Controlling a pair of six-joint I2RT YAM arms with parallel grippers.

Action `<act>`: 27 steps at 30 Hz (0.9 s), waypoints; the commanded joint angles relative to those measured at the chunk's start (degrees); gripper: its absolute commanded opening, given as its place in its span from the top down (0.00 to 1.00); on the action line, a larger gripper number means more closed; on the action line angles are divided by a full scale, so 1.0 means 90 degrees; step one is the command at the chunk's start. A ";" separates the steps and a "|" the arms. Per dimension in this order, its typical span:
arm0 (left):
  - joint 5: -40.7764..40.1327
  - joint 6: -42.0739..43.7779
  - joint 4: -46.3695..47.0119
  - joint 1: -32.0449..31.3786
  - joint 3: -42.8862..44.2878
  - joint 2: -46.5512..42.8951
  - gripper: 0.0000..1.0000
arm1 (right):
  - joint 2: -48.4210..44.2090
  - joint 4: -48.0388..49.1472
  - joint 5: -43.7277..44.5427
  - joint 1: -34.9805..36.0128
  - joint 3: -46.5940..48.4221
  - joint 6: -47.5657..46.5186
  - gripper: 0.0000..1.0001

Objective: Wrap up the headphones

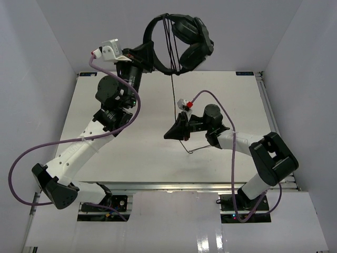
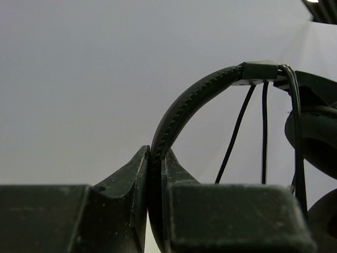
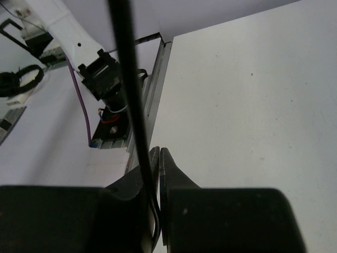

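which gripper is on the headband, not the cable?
The left gripper, up high, shut on the headband; the right gripper pinches the thin cable lower down.
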 commanded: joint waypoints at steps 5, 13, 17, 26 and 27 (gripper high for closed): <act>-0.2009 0.1247 -0.0190 0.1376 0.0072 0.0406 1.00 | -0.1481 -0.3572 0.0470 0.0111 0.0341 -0.2974 0.92; -0.1717 0.1694 -0.0125 0.2254 -0.1058 0.0941 1.00 | -0.1941 -0.7202 0.1698 0.0596 0.1945 -0.5583 0.92; -0.1508 0.2353 -0.0346 0.2278 -0.1286 0.1411 1.00 | -0.1977 -0.8455 0.2983 0.0877 0.3007 -0.6458 0.92; 0.2370 0.3659 -0.1102 0.2206 -0.3378 0.0119 1.00 | -0.1840 -0.8105 0.6544 0.0611 0.4081 -0.7969 0.92; 0.2911 0.3731 -0.1212 0.2200 -0.3580 -0.0172 1.00 | -0.1827 -0.7942 0.6643 0.0494 0.3984 -0.8034 0.92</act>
